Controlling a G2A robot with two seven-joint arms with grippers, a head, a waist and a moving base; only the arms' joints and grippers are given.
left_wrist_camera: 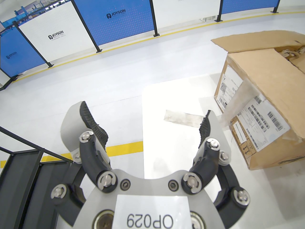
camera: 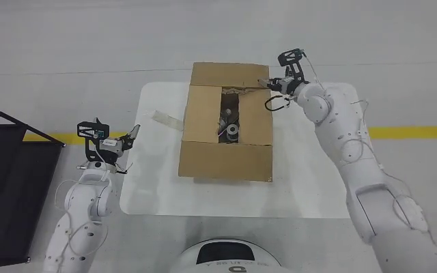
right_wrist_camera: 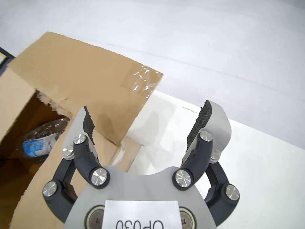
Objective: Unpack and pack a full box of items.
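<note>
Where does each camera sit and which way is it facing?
Top view: above the arms, facing down at the table and box; left pincer and right pincer show.
Left wrist view: on that wrist, facing the box's labelled side; open left pincer shows.
Right wrist view: on that wrist, facing the box's far corner; open right pincer shows.
All three share the box.

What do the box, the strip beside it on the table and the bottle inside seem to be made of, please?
Box: brown cardboard, matt, with torn fuzzy flap edges.
Strip: probably packing tape, thin, greyish, lying flat.
Bottle: clear plastic, glossy and crinkled, with a blue-and-white label.
</note>
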